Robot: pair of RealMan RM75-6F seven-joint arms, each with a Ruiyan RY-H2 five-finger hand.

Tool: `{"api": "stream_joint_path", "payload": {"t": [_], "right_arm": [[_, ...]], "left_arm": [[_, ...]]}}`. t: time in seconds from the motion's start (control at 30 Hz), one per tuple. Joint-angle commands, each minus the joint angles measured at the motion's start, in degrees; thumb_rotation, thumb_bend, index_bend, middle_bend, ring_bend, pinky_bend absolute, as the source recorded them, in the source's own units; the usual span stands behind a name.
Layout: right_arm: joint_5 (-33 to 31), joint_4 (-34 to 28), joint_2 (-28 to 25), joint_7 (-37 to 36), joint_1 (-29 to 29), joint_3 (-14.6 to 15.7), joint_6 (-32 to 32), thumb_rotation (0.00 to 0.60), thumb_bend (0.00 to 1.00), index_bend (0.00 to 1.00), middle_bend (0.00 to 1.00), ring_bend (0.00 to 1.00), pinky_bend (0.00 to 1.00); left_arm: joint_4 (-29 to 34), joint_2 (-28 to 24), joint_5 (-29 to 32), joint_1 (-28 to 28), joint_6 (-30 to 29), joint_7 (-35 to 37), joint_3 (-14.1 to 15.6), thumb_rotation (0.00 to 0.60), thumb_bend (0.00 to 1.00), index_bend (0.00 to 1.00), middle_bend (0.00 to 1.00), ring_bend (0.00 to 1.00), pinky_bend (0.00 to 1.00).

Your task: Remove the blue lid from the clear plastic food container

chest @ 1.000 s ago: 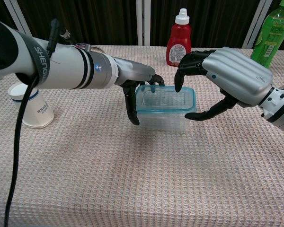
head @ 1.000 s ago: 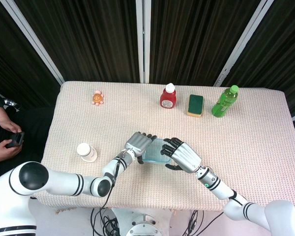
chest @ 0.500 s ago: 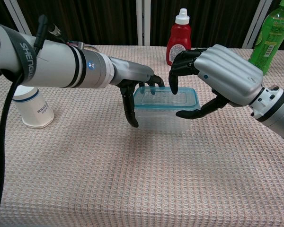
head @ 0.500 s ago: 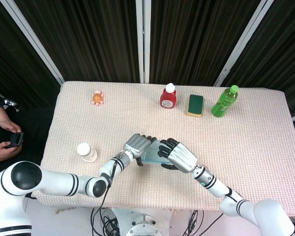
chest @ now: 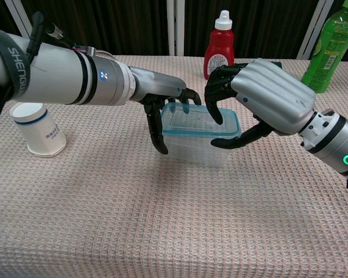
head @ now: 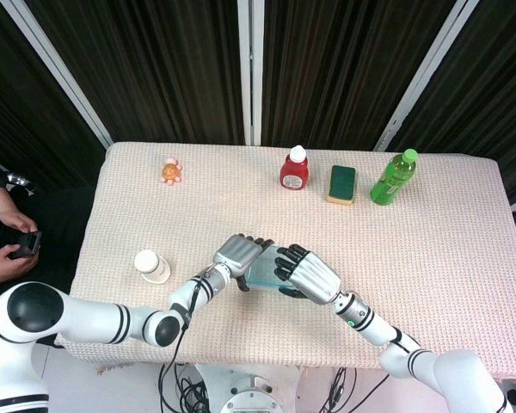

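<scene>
The clear plastic container (chest: 198,149) with its blue lid (chest: 188,132) stands on the table near the front middle, and shows as a pale blue patch (head: 261,274) in the head view. My left hand (chest: 162,99) (head: 239,252) grips the container's left end, fingers over the far rim and thumb (chest: 157,136) down the near left corner. My right hand (chest: 268,95) (head: 308,274) reaches in from the right. Its fingers (chest: 214,110) curl down onto the lid's top and its thumb (chest: 243,139) lies along the lid's near right edge. The lid sits on the container.
A white paper cup (chest: 38,131) (head: 152,266) stands to the left. At the back are a red sauce bottle (chest: 219,49) (head: 294,169), a green sponge (head: 342,184), a green drink bottle (chest: 330,41) (head: 393,177) and a small orange toy (head: 171,171). A person (head: 4,237) sits past the left edge.
My right hand has moved left until its fingers reach onto the lid and its thumb closes on the near edge. My left hand stays at the container's left end.
</scene>
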State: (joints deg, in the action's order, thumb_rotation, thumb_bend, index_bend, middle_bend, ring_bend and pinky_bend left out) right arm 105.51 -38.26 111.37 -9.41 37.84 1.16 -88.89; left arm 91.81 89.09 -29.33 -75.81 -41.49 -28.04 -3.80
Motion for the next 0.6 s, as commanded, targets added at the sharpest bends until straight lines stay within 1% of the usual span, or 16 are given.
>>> {"api": "stream_joint_path", "payload": {"t": [0.03, 0.13, 0.27, 0.4, 0.5, 0.6], "right_arm": [[0.02, 1.33, 0.78, -0.06, -0.08, 0.34, -0.51, 0.600, 0.42, 0.74, 0.52, 0.34, 0.44], [-0.26, 2.38, 1.30, -0.57, -0.31, 0.34, -1.23, 0.600, 0.46, 0.76, 0.53, 0.35, 0.44], [-0.63, 3.20, 1.48, -0.92, -0.22, 0.09, -2.07, 0.600, 0.54, 0.77, 0.54, 0.35, 0.44], [-1.04, 3.45, 1.18, -1.24, 0.20, -0.21, -2.33, 0.600, 0.59, 0.76, 0.54, 0.36, 0.45], [-1.10, 3.19, 0.80, -1.39, 0.83, -0.38, -2.28, 0.600, 0.63, 0.73, 0.55, 0.37, 0.48], [-1.08, 2.48, 0.29, -1.53, 1.58, -0.64, -2.68, 0.600, 0.71, 0.71, 0.58, 0.42, 0.53]], "left_arm": [[0.41, -0.46, -0.95, 0.63, -0.59, 0.62, 0.13, 0.600, 0.00, 0.05, 0.19, 0.10, 0.17], [0.93, -1.02, -2.00, 1.25, -1.28, 0.99, 0.33, 0.600, 0.00, 0.04, 0.18, 0.09, 0.17], [1.96, -1.90, -3.61, 2.36, -2.04, 1.67, 0.68, 0.600, 0.00, 0.04, 0.18, 0.09, 0.17], [2.41, -2.23, -5.27, 3.37, -2.45, 2.39, 0.88, 0.600, 0.00, 0.03, 0.18, 0.09, 0.17], [2.64, -2.36, -6.22, 3.71, -2.46, 2.55, 0.92, 0.600, 0.00, 0.03, 0.17, 0.09, 0.17], [3.16, -2.79, -7.57, 4.49, -2.89, 3.46, 0.50, 0.600, 0.00, 0.03, 0.17, 0.09, 0.18]]}}
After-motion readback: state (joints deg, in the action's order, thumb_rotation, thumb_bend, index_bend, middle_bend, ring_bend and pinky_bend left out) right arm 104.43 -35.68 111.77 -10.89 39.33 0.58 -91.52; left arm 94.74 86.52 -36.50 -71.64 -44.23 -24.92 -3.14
